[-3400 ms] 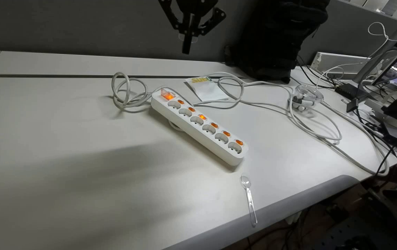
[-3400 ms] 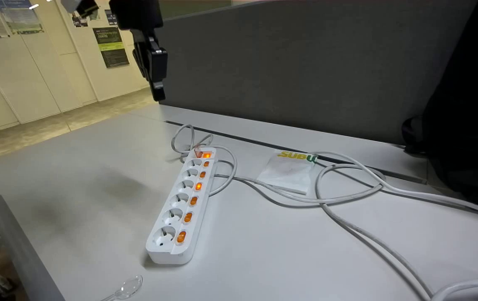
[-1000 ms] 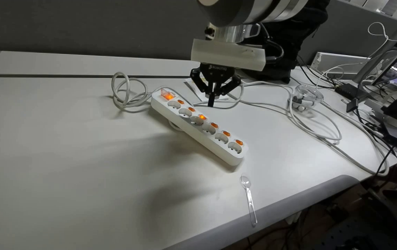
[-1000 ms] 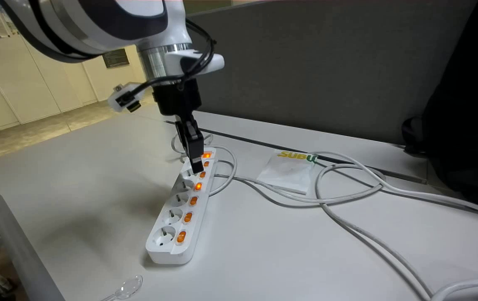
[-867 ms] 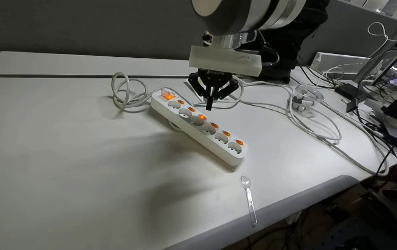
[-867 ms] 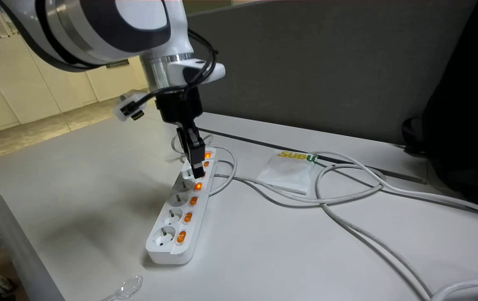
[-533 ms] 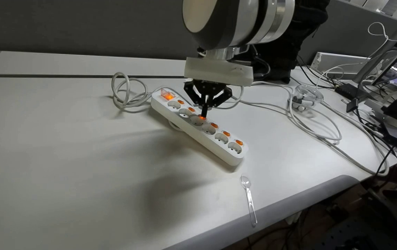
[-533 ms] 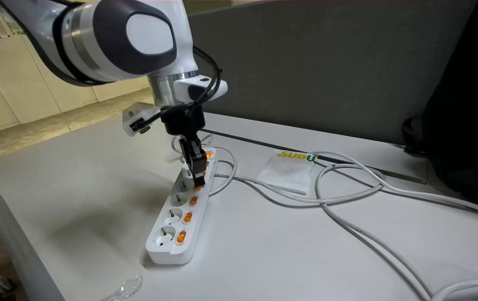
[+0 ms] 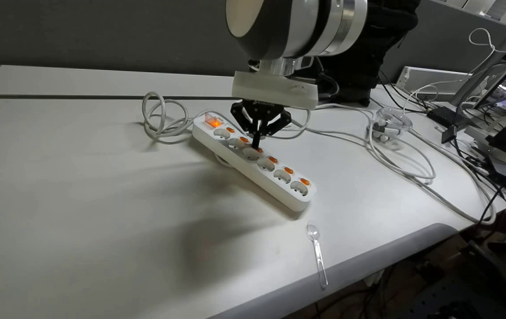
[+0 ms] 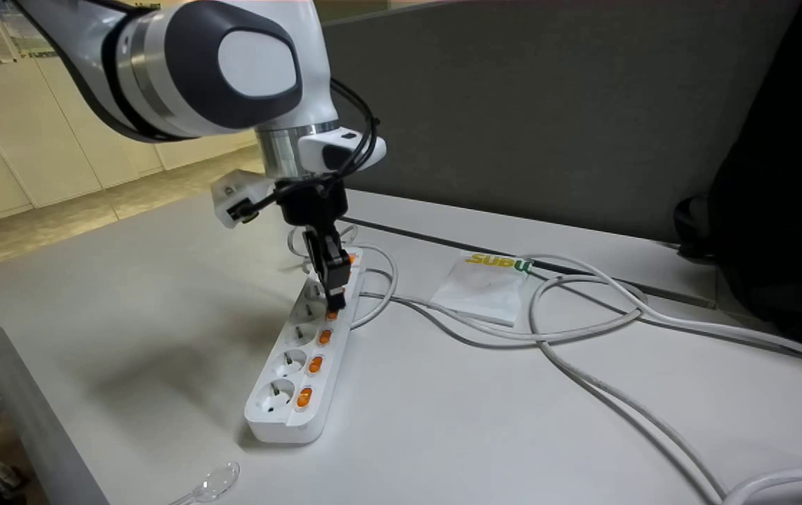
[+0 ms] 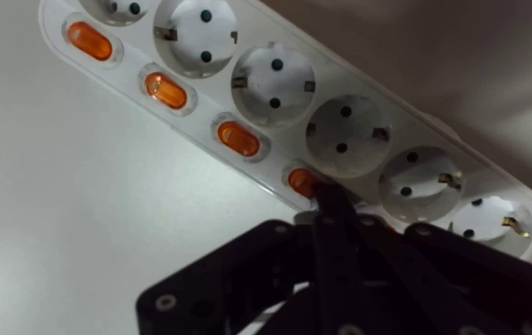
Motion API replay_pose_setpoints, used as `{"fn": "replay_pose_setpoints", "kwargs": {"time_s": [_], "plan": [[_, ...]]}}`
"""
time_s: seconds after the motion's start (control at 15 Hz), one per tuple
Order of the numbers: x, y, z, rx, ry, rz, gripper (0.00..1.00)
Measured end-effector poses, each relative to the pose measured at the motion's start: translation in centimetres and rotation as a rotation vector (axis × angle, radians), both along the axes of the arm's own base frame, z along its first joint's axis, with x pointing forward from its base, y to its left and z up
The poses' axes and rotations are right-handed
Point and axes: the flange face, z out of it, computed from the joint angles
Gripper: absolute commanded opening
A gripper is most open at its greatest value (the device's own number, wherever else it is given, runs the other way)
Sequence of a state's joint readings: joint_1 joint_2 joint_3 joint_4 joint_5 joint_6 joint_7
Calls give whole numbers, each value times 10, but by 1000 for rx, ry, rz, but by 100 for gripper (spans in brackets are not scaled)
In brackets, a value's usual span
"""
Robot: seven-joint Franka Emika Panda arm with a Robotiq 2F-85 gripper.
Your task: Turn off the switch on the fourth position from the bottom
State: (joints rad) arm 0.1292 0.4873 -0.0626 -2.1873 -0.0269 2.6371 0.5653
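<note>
A white power strip (image 9: 253, 166) lies diagonally on the table, with a row of orange switches beside its round sockets. It also shows in an exterior view (image 10: 288, 379) and in the wrist view (image 11: 387, 107). The fourth switch from the bottom (image 11: 301, 182) is partly covered by my fingertips in the wrist view. The visible part, also seen in an exterior view (image 10: 332, 315), has no bright glow. My gripper (image 9: 256, 145) is shut with nothing between the fingers. Its tips (image 11: 331, 190) are at this switch's upper end; whether they touch it I cannot tell.
The main switch (image 9: 214, 122) with a clear raised cover glows at the strip's far end. White cables (image 10: 583, 337) loop behind the strip around a paper packet (image 10: 485, 287). A clear spoon (image 9: 317, 252) lies near the table edge. A black backpack (image 9: 381, 48) stands behind.
My gripper came down from high above onto the fourth switch, then shifted slightly up and toward the strip's main-switch end. That switch glowed brightly earlier and its visible part is dark now.
</note>
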Motion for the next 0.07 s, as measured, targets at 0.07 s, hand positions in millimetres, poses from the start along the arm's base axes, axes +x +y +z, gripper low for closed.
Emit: {"fn": "replay_pose_setpoints", "kwargs": {"time_s": [0.07], "plan": [[0, -1, 0, 10, 8, -11, 0]]}}
